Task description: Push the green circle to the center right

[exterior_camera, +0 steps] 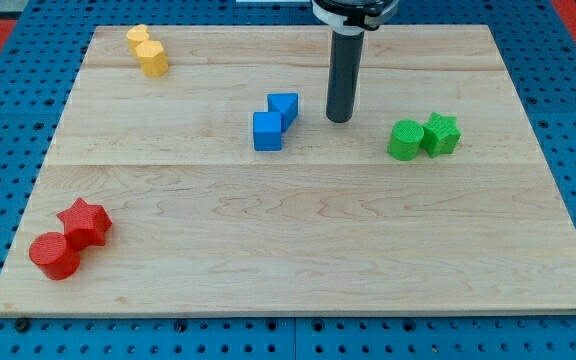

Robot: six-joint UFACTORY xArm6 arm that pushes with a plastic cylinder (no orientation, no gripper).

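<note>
- Our tip [340, 120] grips nothing; it stands between the blue blocks [273, 121] and the green circle [404, 140].
- The green circle touches the green star [441, 134] on its right; pushing rightward, we risk shoving both.

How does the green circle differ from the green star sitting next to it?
The green circle is a round cylinder with a smooth outline, while the green star has points. The circle lies toward the view's left of the pair, the star toward the view's right. The circle is nearer my tip, which stands apart from both, to their left and slightly above. Both share the same green colour, similar size, and appear to touch.
</note>
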